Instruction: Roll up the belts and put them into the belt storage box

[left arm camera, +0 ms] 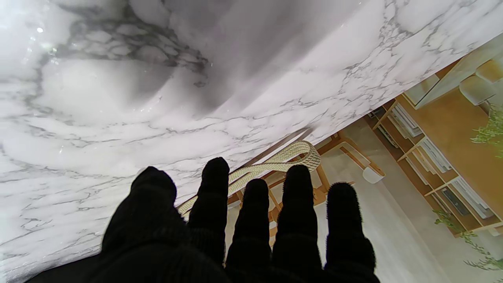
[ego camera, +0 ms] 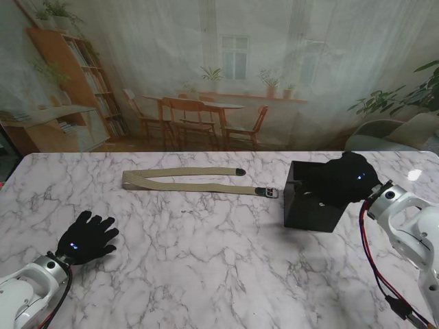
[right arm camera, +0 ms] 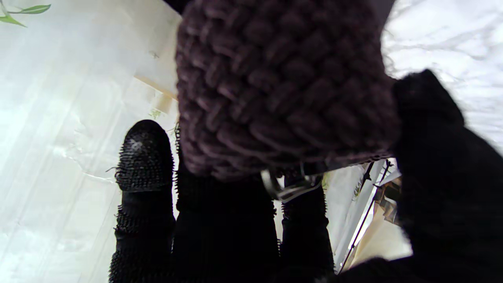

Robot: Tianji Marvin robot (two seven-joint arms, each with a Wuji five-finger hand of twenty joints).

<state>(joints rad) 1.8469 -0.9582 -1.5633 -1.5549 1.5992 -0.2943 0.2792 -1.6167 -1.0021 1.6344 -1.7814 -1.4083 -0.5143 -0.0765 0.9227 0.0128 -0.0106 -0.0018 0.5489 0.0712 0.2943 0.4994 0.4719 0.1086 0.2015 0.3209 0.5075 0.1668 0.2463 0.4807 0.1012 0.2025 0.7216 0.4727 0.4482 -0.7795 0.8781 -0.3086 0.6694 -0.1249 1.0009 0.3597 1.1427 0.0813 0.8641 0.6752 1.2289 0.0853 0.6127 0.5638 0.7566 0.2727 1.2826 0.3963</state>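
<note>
My right hand (ego camera: 346, 179) is over the black storage box (ego camera: 312, 205) and grips a rolled dark woven belt (right arm camera: 283, 86), so I judge this one is almost stored. My left hand (ego camera: 87, 238) rests open on the marble table (ego camera: 206, 274), holding nothing. The beige belt (ego camera: 185, 179) lies flat and unrolled, farther from me, beside the box; it is left to do. Nothing blocks the way.

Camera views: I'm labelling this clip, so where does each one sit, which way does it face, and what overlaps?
Stand: above the shoulders, facing down on marble table, beige belt, black box; both arms show.
Left wrist: along open left hand toward that belt, shared with the stand.
Right wrist: along right hand, gripping a dark woven belt roll.
</note>
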